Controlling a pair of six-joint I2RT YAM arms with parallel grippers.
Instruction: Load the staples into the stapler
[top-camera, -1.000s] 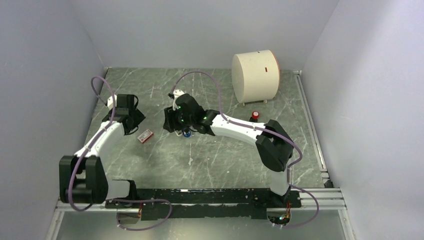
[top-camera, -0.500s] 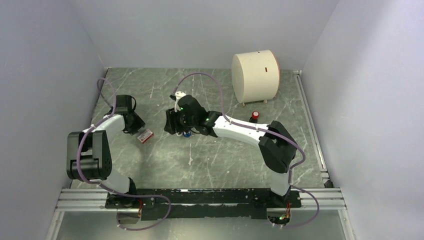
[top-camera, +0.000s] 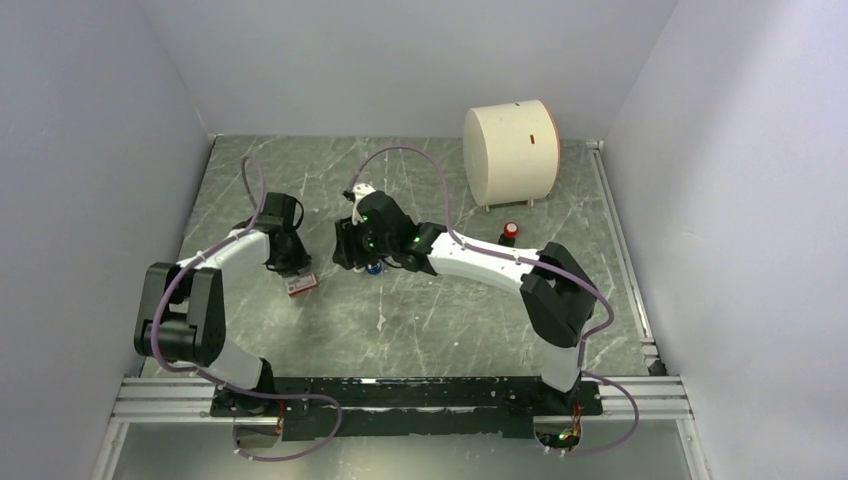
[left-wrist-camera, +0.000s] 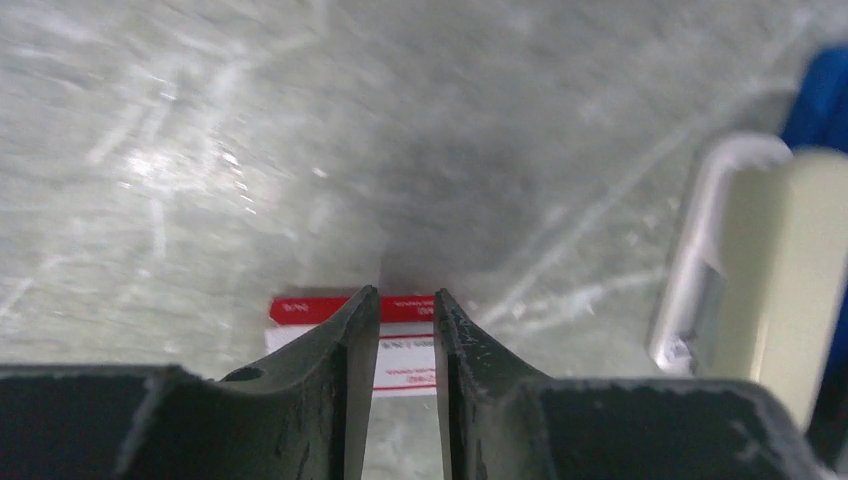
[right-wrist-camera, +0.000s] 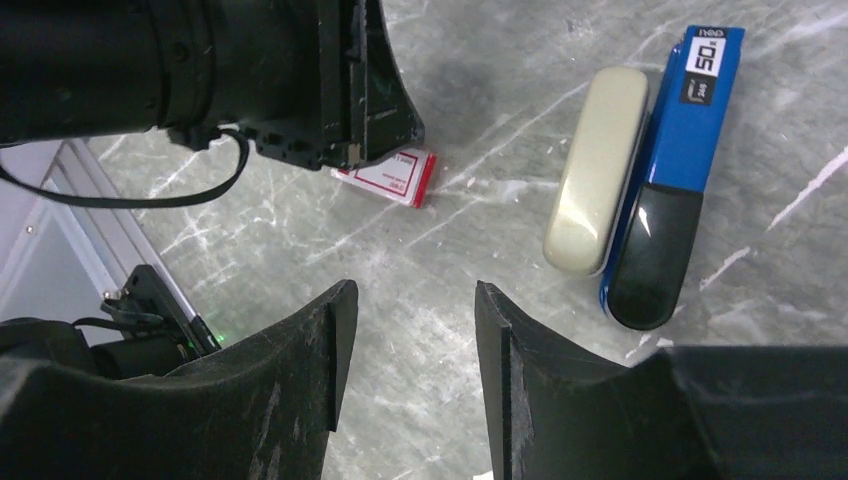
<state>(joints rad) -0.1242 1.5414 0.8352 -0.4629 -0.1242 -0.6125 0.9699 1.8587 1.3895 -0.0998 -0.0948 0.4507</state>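
The blue stapler (right-wrist-camera: 688, 130) with a black end lies flat on the table, and a cream oblong piece (right-wrist-camera: 595, 170) rests against its left side. In the top view only a bit of blue (top-camera: 374, 267) shows under my right gripper (top-camera: 352, 252). That gripper (right-wrist-camera: 410, 300) is open and empty, hovering above bare table left of the stapler. The red and white staple box (top-camera: 302, 285) lies on the table. My left gripper (left-wrist-camera: 405, 292) hangs right over the box (left-wrist-camera: 405, 345) with a narrow gap between its jaws and nothing in them.
A large cream cylinder (top-camera: 512, 150) stands at the back right. A small red-topped object (top-camera: 511, 231) sits in front of it. Pale walls close in the table on the left, back and right.
My left gripper has swung right, toward the middle. The staple box has shifted a little right and nearer. The right arm has barely moved.
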